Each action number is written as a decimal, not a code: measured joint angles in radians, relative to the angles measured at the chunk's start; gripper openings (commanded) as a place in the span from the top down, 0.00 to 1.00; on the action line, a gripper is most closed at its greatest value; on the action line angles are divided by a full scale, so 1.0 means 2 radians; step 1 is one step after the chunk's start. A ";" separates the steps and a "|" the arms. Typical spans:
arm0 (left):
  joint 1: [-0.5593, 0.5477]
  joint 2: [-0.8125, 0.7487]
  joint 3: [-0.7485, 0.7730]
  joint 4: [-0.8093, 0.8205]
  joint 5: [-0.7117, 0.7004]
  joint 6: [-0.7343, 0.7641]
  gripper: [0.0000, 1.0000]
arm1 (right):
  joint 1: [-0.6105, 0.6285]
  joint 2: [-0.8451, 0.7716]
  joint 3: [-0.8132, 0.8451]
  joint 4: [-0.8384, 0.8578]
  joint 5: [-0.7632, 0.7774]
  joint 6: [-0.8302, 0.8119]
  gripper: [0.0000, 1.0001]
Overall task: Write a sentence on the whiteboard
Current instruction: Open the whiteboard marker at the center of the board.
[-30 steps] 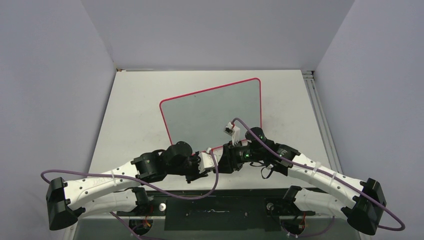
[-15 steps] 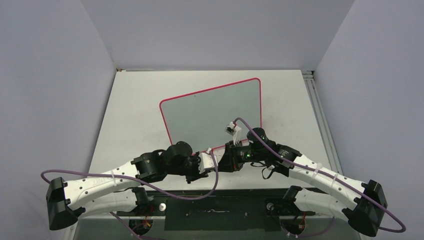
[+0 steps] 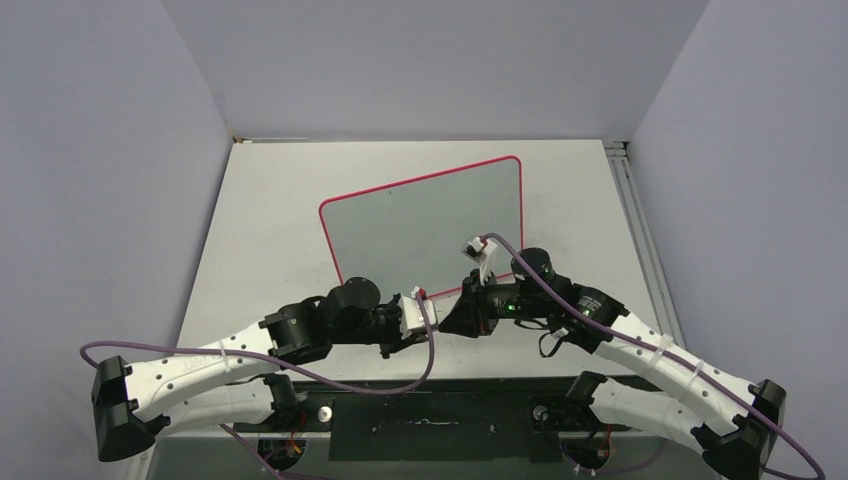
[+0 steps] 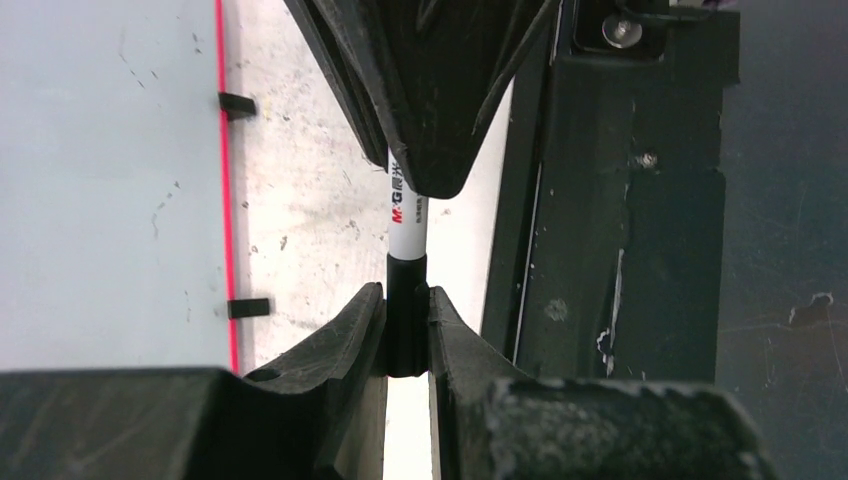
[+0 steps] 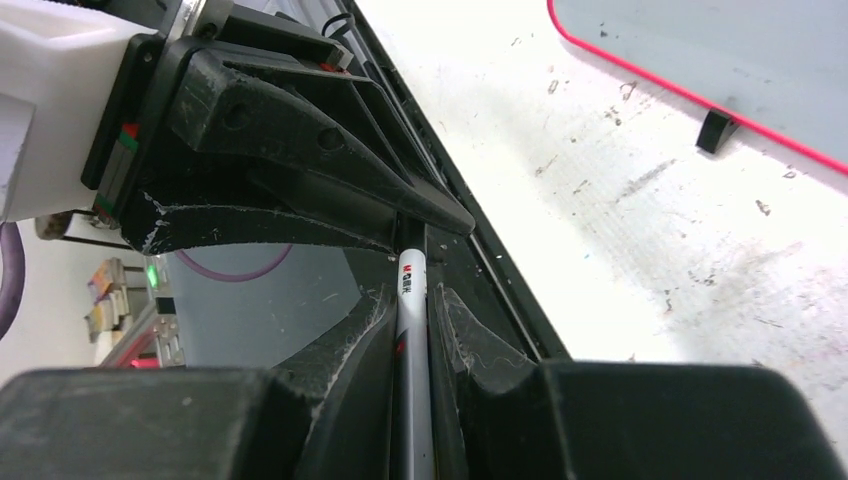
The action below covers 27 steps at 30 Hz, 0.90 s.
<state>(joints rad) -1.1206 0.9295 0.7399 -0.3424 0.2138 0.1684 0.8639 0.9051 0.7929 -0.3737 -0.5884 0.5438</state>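
Grey walls (image 3: 440, 60) close around a scuffed white table (image 3: 270, 230). The whiteboard (image 3: 430, 225) lies flat on the table, turned a little askew, with its red rim (image 4: 224, 180) and two small black feet (image 4: 237, 104) facing the arms. Near that edge, over the front of the table, the two claws meet tip to tip. The left claw (image 4: 406, 297) is clenched on the black end of a pen (image 4: 407, 225). The right claw (image 5: 412, 300) grasps the white barrel of the same pen, which runs straight from one claw to the other.
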 measured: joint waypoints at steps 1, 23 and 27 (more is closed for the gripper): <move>0.000 0.000 0.001 0.004 0.000 0.000 1.00 | -0.002 0.000 0.006 -0.007 0.000 -0.007 0.95; -0.005 -0.014 0.007 0.095 -0.035 0.001 1.00 | -0.026 0.018 0.148 -0.154 0.008 -0.108 0.95; -0.006 -0.014 0.007 0.110 -0.037 0.002 1.00 | -0.026 0.018 0.169 -0.174 0.016 -0.114 0.95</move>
<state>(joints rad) -1.1332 0.9024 0.7532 -0.1215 0.1398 0.1722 0.8127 0.9417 1.1301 -0.7216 -0.5560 0.3161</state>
